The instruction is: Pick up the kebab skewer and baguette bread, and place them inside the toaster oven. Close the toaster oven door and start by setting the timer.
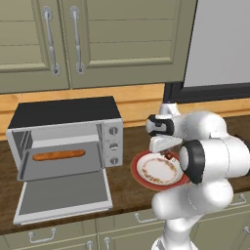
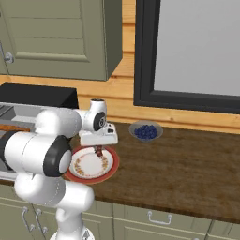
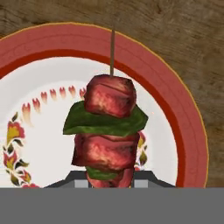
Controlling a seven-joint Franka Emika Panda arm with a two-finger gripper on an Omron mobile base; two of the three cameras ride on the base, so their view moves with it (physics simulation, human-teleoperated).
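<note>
Stock: baguette bread (image 1: 58,155) already inside the toaster oven (image 1: 63,136); toaster oven door (image 1: 62,196) down. Our end effector (image 3: 111,181) clenched on the kebab skewer (image 3: 108,131) over the plate (image 3: 188,127). We still owe skewer, door, timer.

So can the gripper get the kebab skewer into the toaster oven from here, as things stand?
Probably yes. The gripper is shut on the kebab skewer, the toaster oven door hangs open, and the rack beside the baguette bread looks free.

Baguette bread (image 1: 58,155) in toaster oven (image 1: 63,132) (plate (image 1: 141,175) rightward).
</note>
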